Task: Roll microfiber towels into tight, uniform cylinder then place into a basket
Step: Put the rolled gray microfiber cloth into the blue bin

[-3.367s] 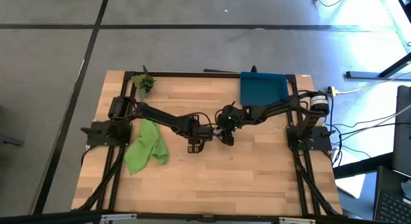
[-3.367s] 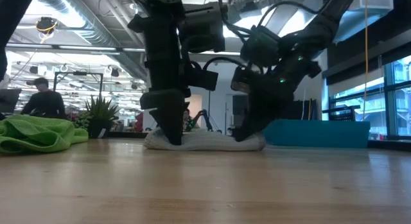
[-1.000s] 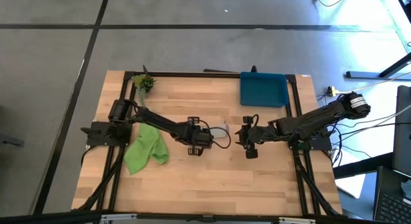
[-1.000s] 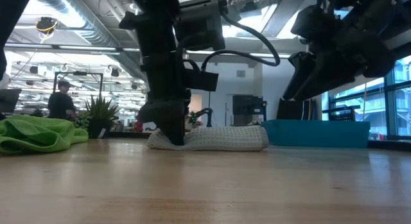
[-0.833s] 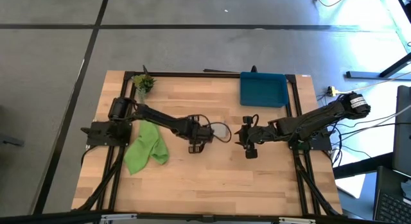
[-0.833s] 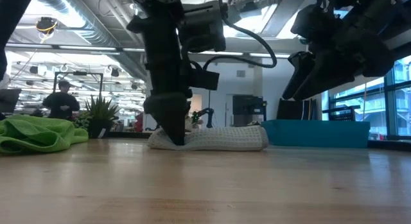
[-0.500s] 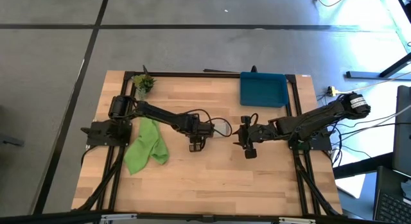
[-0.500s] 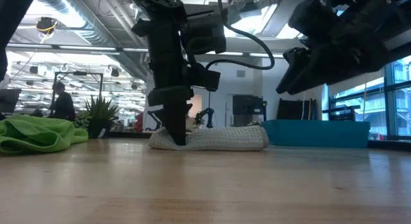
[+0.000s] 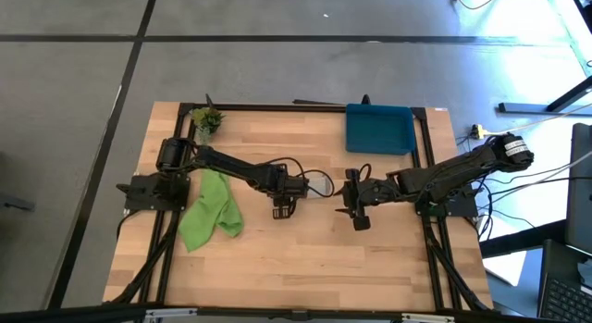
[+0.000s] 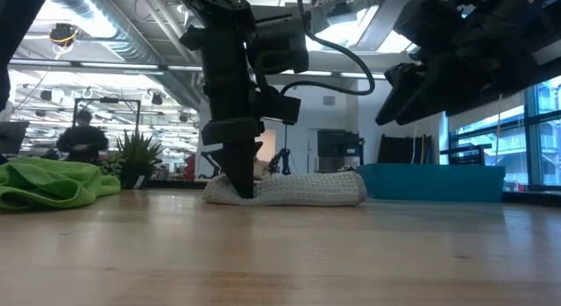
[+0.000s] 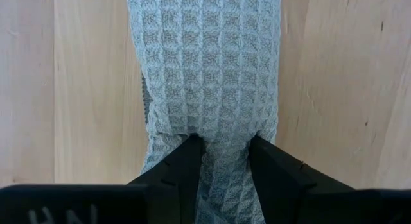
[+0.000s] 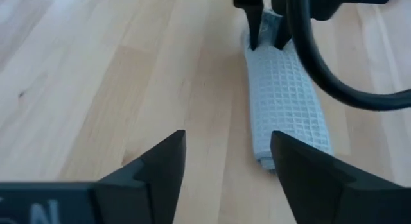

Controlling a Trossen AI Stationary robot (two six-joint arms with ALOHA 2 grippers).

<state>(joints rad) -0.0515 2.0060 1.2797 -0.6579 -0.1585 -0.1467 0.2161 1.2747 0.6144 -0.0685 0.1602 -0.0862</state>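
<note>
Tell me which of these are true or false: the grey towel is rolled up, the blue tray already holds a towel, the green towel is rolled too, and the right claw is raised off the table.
1. The grey towel lies rolled on the table. True.
2. The blue tray holds a towel. False: it looks empty.
3. The green towel is rolled. False: it lies crumpled near the left arm's base.
4. The right gripper hangs above the table, open and holding nothing. True.
5. The left gripper is far from the grey towel. False: its fingers pinch one end of the roll.
</note>
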